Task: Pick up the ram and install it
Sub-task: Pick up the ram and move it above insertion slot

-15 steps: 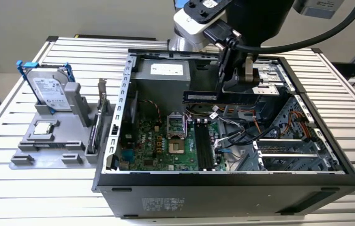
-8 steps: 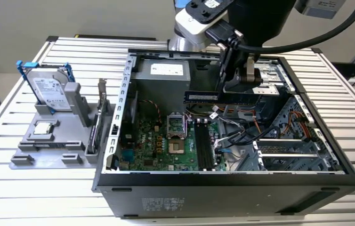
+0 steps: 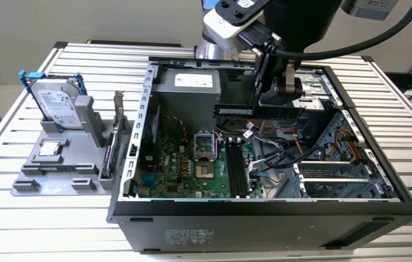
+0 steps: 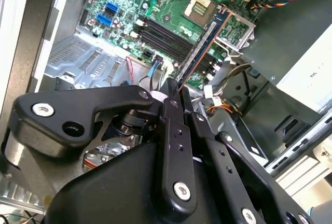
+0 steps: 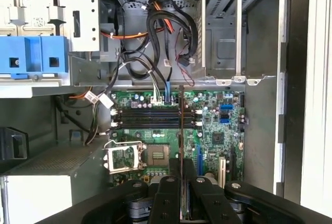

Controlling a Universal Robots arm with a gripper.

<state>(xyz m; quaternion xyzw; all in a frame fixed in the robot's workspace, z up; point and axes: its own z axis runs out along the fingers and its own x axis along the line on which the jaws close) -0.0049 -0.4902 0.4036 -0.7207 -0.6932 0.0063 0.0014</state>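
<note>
Gripper (image 4: 170, 86), jaws pinching ram (image 4: 205, 42) | slots (image 5: 148, 117) below jaws, well apart | step: install, ram not yet seated | next likely needs edge squared over slot

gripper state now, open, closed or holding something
gripper: shut on the ram, holding it in the air above the motherboard, not seated in a slot.

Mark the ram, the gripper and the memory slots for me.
the ram (image 3: 236, 111): exterior view, the stick's free end, away from the grip.
the gripper (image 3: 277, 102): exterior view, between its fingertips, shut on the ram.
the memory slots (image 5: 150, 116): first wrist view, middle of the black slots.
</note>
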